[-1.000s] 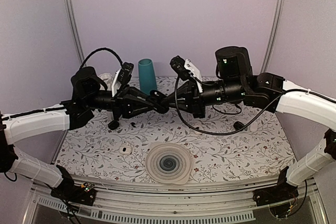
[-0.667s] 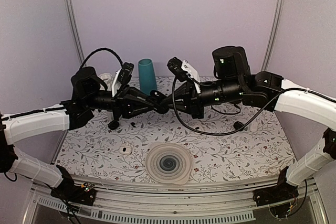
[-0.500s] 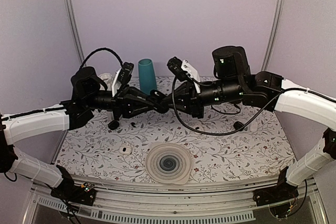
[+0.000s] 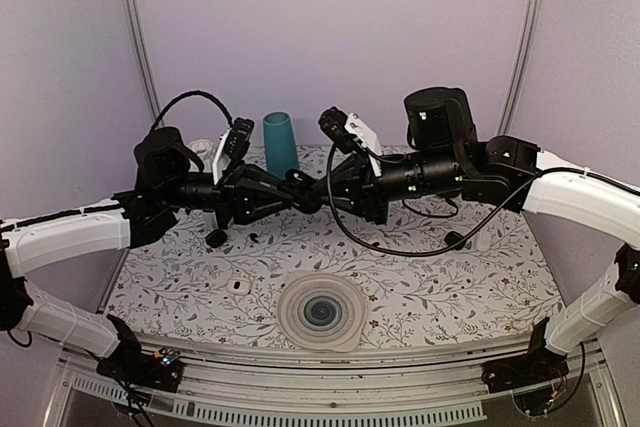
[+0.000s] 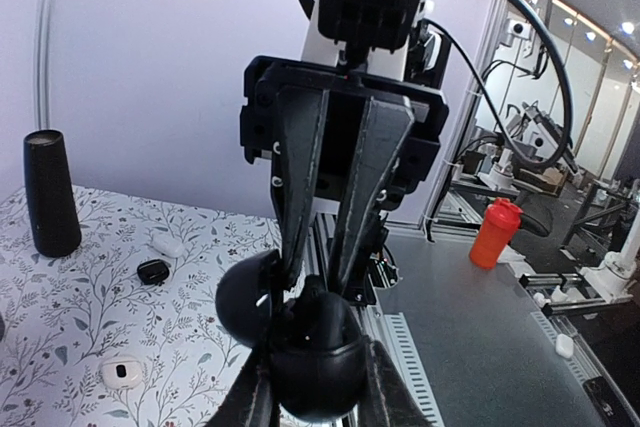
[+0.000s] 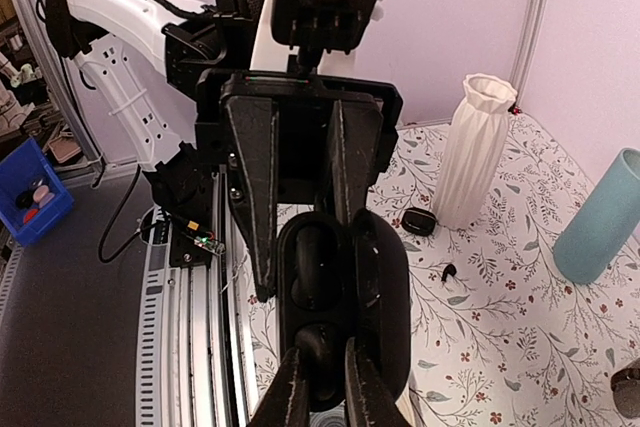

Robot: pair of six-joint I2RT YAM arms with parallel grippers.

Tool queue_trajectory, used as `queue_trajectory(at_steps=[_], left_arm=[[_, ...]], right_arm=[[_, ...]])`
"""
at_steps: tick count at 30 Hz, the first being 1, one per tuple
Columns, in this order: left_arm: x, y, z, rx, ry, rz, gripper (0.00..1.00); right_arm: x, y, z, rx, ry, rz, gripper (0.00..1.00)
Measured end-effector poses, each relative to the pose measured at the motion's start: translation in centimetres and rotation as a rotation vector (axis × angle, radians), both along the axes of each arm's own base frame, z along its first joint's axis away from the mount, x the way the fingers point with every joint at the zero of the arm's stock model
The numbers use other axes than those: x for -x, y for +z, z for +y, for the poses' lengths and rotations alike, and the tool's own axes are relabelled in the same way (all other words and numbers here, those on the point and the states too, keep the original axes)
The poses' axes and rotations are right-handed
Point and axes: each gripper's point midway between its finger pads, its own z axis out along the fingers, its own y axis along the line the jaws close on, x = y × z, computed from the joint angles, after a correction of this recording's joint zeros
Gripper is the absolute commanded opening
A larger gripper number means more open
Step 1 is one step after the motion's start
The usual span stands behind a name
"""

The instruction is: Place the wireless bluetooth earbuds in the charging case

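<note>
Picture's bottom edge cuts off the left pincer [image 5: 314,362].

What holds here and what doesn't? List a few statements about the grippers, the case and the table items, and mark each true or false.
1. The left gripper and the right gripper meet in the air above the table. True.
2. The charging case lies on the table. False: the left gripper holds it up.
3. The charging case is shut. False: it is open, with its hollows facing the right wrist camera.
4. The right gripper is wide open. False: its fingers are nearly closed on a small black earbud at the case.
5. The teal cup stands upright. True.
6. The white vase stands upright. True.
</note>
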Motion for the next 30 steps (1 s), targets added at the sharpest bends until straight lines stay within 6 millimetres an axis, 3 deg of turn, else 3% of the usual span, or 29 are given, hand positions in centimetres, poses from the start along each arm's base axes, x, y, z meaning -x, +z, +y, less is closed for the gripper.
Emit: queue_trajectory(at_steps=[10, 21, 25, 30], left_arm=[[-0.4, 0.1, 0.0, 0.001, 0.028, -0.015, 0.00], [-0.7, -0.1, 0.0, -0.002, 0.045, -0.015, 0.00], [-0.6, 0.0, 0.0, -0.001, 0.044, -0.017, 0.00], [-0.3, 0.5, 0.2, 0.007, 0.041, -0.026, 0.00]], right_arm=[[0.2, 0.7, -0.3, -0.015, -0.004, -0.005, 0.15], [0.4, 4.7, -2.3, -0.147, -0.011, -0.005, 0.58], [-0.5, 4.1, -3.1, -0.195, 0.006, 0.071, 0.72], [-0.9, 3.1, -3.0, -0.224, 0.056, 0.177, 0.79]])
